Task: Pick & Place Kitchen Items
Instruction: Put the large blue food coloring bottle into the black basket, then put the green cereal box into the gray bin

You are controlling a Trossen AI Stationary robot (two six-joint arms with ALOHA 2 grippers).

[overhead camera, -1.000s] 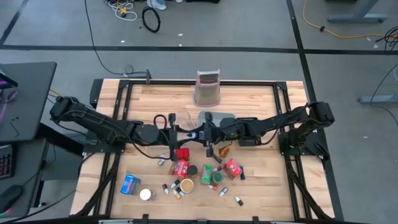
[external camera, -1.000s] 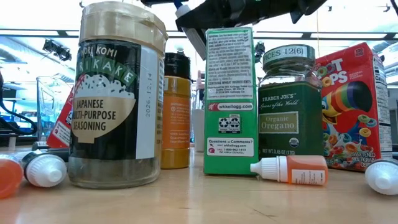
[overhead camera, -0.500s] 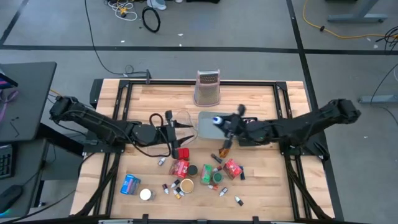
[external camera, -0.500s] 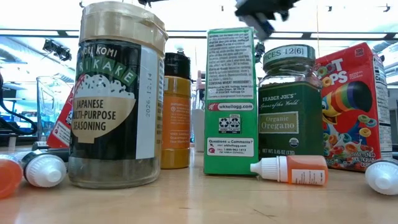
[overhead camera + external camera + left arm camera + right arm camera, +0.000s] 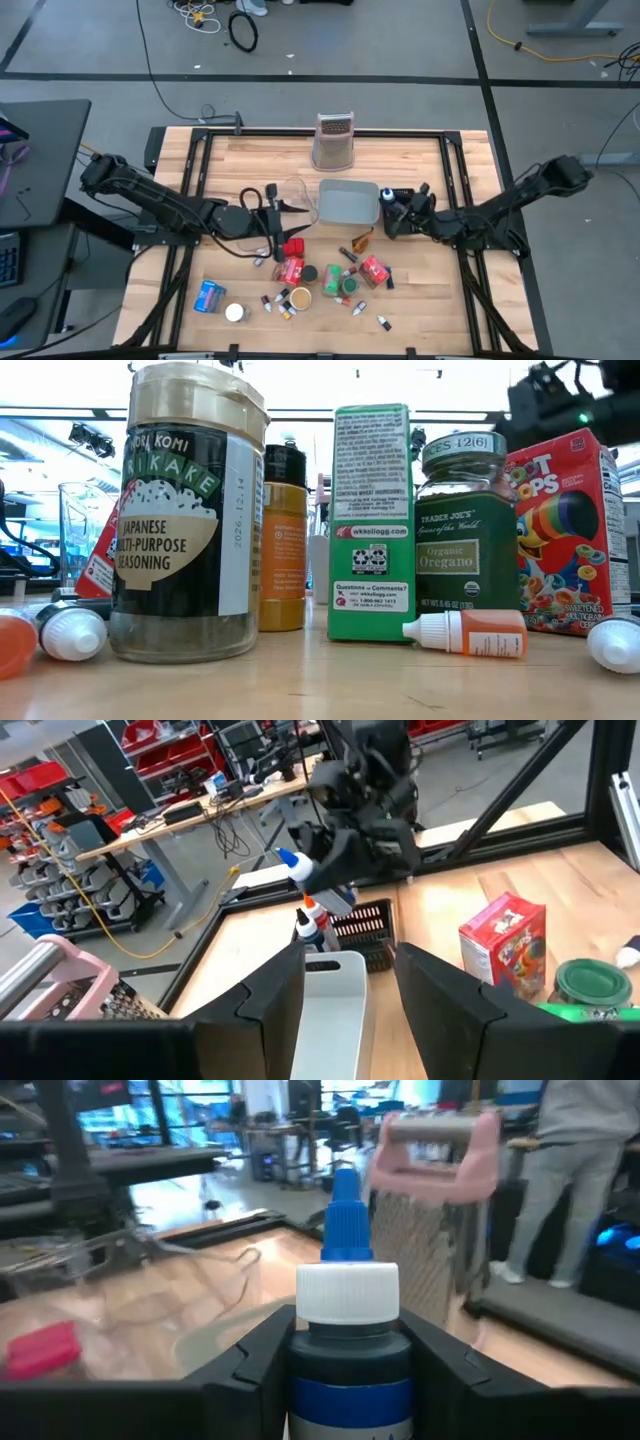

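Two grippers are working over the table. Right gripper [image 5: 392,207] is clamping a blue-capped bottle [image 5: 347,1315] between its fingers, just beside the grey tray [image 5: 348,201]. Left gripper [image 5: 283,218] is hovering, jaws partly open and empty, near the red packet [image 5: 292,246].

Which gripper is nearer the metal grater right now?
Right. The right gripper, holding a blue-tipped bottle, sits just beyond the grey tray below the grater; the left gripper is slightly farther off.
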